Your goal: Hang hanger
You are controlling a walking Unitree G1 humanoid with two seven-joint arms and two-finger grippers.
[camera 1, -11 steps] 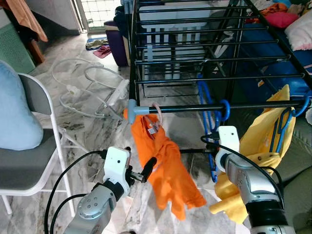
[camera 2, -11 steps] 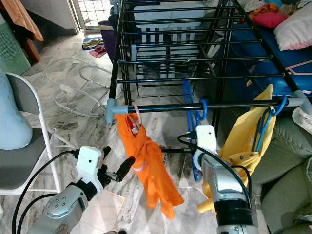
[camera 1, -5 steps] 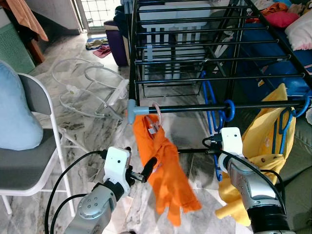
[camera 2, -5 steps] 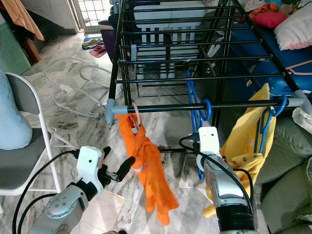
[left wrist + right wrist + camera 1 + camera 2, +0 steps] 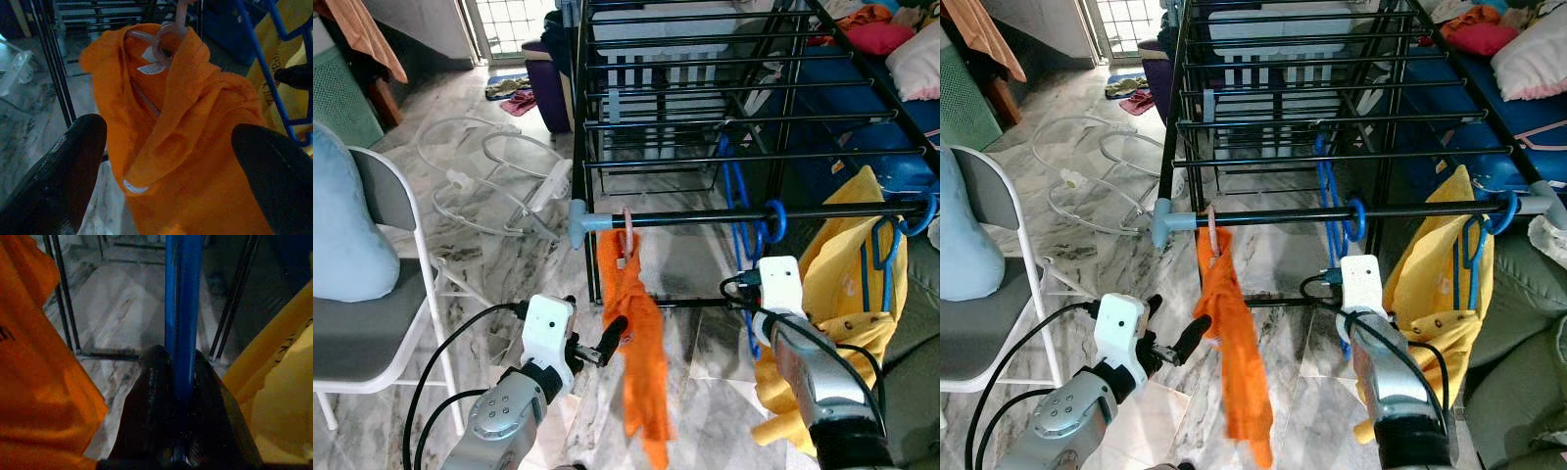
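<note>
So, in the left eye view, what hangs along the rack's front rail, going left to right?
Orange garment on its pink hanger → empty blue hanger, gripped low down by the right gripper → yellow garment on another blue hanger.

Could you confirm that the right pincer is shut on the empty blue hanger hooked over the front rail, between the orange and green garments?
Almost: the garment beside the blue hanger is yellow, not green, as the left eye view shows. The right pincer is indeed shut on that hanger, hooked on the front rail beside the orange garment.
</note>
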